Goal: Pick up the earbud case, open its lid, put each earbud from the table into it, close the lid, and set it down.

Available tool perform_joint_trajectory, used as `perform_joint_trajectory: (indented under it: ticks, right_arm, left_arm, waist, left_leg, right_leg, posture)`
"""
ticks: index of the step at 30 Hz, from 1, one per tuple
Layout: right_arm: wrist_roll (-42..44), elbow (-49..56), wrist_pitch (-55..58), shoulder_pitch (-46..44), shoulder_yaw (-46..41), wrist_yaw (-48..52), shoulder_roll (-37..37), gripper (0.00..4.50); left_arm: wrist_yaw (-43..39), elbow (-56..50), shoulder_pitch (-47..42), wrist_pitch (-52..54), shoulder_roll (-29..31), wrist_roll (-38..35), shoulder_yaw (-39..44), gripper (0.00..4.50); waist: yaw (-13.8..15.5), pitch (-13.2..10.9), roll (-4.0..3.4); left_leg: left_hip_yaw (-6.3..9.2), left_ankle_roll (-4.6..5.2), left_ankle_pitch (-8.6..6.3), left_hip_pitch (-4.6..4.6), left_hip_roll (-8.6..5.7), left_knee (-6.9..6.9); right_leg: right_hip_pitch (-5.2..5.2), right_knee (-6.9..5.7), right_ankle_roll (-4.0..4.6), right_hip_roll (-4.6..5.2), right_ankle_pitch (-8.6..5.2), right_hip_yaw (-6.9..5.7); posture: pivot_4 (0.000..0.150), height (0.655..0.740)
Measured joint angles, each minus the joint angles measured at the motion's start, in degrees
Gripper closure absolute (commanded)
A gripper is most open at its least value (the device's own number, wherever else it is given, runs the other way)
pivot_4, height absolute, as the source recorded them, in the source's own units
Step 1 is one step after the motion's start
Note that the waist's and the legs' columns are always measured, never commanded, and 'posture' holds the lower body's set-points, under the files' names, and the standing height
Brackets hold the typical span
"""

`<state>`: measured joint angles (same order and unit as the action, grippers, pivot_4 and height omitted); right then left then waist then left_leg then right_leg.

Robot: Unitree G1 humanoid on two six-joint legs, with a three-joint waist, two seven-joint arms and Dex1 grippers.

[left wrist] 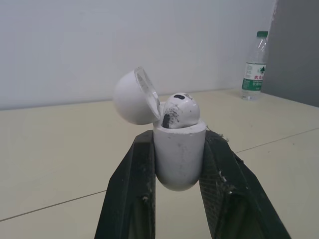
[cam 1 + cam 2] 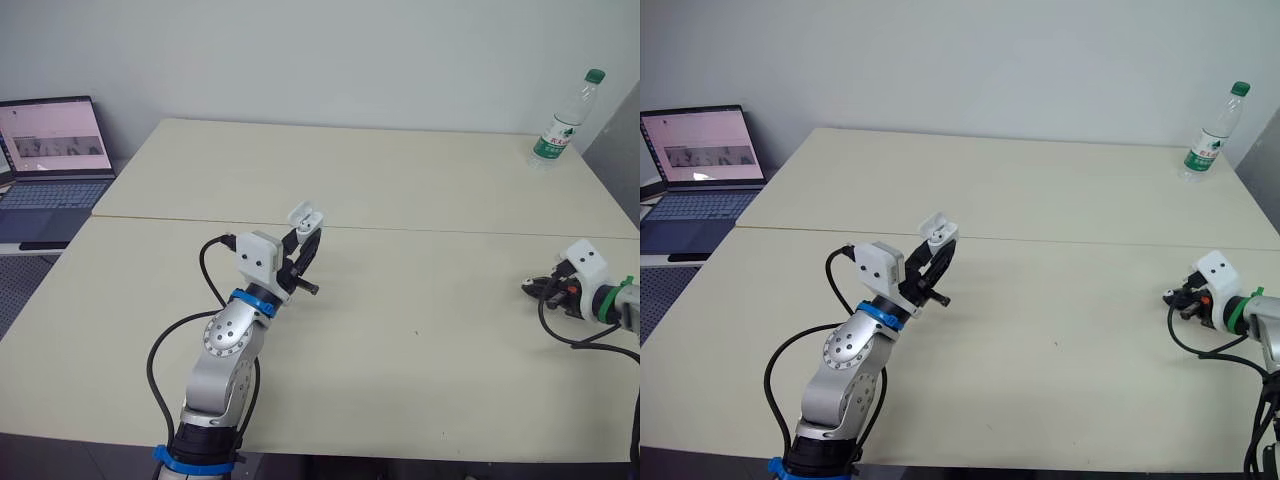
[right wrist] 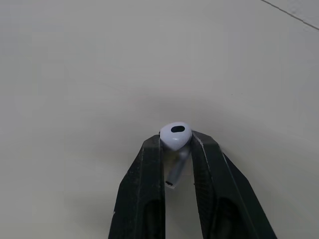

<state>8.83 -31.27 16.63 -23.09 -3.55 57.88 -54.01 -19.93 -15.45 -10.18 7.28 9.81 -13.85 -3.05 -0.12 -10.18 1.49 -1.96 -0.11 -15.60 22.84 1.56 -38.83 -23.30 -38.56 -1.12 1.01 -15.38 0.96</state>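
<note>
Gripping left: left fingers closed on the sides of the earbud case, held clear of the worktop, lid swung open, one earbud seated inside.
Gripping right: right fingers pinched shut on the second earbud, head at the tips, stem pointing back between them.
Bearing: case well apart from the right fingers, off to their left.
Next, as judged: called for stem turned down into the case mouth; free slot hidden.
</note>
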Motion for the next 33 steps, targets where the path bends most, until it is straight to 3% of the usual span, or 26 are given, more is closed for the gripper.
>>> perform_joint_trajectory:
  ticks: [3,8,11,16,22,33]
  right_arm:
    - [-2.3,-1.5,-5.6,-2.0,3.4,8.1,-4.3,4.10]
    - [-11.4,-9.5,-30.0,-11.9,12.6,24.5,-14.0,4.10]
    - [-17.5,-15.1,-45.5,-15.1,17.5,27.5,-15.7,4.10]
    - [-24.0,-21.8,-59.3,-15.7,22.0,27.0,-15.8,4.10]
    - [-25.4,-25.9,-63.6,-12.7,22.5,24.5,-17.1,4.10]
    - [-20.9,-22.8,-60.8,-4.6,17.4,22.4,-17.5,4.10]
  left_arm:
    - [-0.5,0.0,0.0,0.0,0.0,0.0,0.0,3.71]
    - [-0.9,0.1,0.1,0.0,0.1,-0.1,0.1,3.71]
    - [-0.6,0.2,0.1,-0.2,0.0,0.0,0.2,3.71]
    - [0.6,0.2,1.1,-0.5,-0.7,0.2,0.7,3.71]
    - [0.9,0.0,3.0,-0.5,-0.9,0.9,0.6,3.71]
    - [1.3,0.0,2.1,-0.5,-0.9,1.1,1.1,3.71]
  waist:
    - [-0.1,0.0,-0.05]
    - [-0.2,-0.1,-0.20]
    - [-0.2,-0.1,-0.20]
    - [-0.1,-0.1,-0.23]
    - [0.0,-0.1,-0.23]
    - [-0.2,-0.1,-0.21]
  left_leg:
    - [-0.05,0.00,0.00,-0.04,-0.01,0.00]
    - [-0.02,0.00,0.00,-0.12,0.06,0.00]
    - [-0.05,0.00,0.00,-0.13,0.06,0.00]
    - [-0.13,-0.02,0.01,-0.14,0.03,-0.01]
    - [-0.14,-0.03,0.02,-0.26,0.03,-0.01]
    - [-0.24,-0.02,0.02,-0.64,0.07,-0.01]
  right_leg:
    - [0.00,0.00,0.00,0.00,0.00,0.03]
    - [0.05,0.00,0.01,-0.02,-0.01,0.00]
    - [0.05,0.00,0.02,-0.01,-0.01,0.02]
    - [0.05,-0.02,0.03,0.09,0.00,0.10]
    - [0.11,-0.13,0.07,0.11,-0.01,0.12]
    - [0.37,-0.22,0.09,0.07,-0.03,0.21]
  posture:
    - [0.150,0.7400]
    - [0.150,0.7400]
    - [0.150,0.7400]
    - [0.150,0.7400]
    - [0.150,0.7400]
    - [0.150,0.7400]
